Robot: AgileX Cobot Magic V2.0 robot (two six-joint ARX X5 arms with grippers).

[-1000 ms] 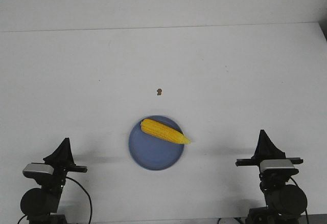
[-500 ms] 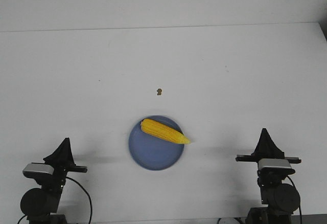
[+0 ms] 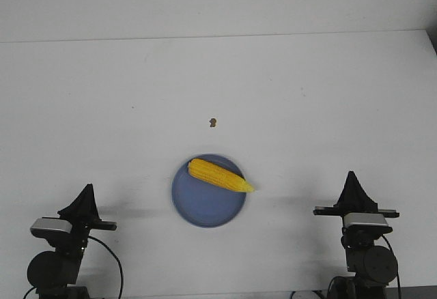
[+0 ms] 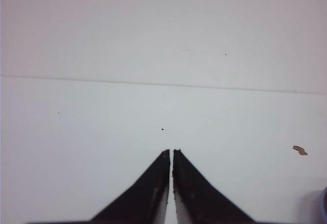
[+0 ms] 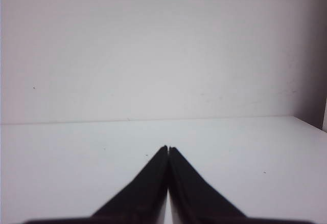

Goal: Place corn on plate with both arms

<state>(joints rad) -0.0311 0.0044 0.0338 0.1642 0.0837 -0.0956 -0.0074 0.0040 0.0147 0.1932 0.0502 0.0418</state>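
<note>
Left gripper (image 4: 171, 152): jaws closed to a hairline slit, holding nothing, tips pointing forward over the bare white table (image 3: 307, 94). Right gripper (image 5: 167, 148): jaws pressed together at the tips, likewise empty. Seen from the front, the left gripper (image 3: 87, 188) stands near the table's front edge on the left, and the right gripper (image 3: 351, 176) stands opposite on the right, each well apart from the plate (image 3: 205, 210). The plate, round and periwinkle blue, lies between the two arms. The corn (image 3: 220, 175) rests diagonally across the plate's far half, its pointed end overhanging the right rim. A small brown speck (image 3: 213, 122) lies on the table beyond the plate.
</note>
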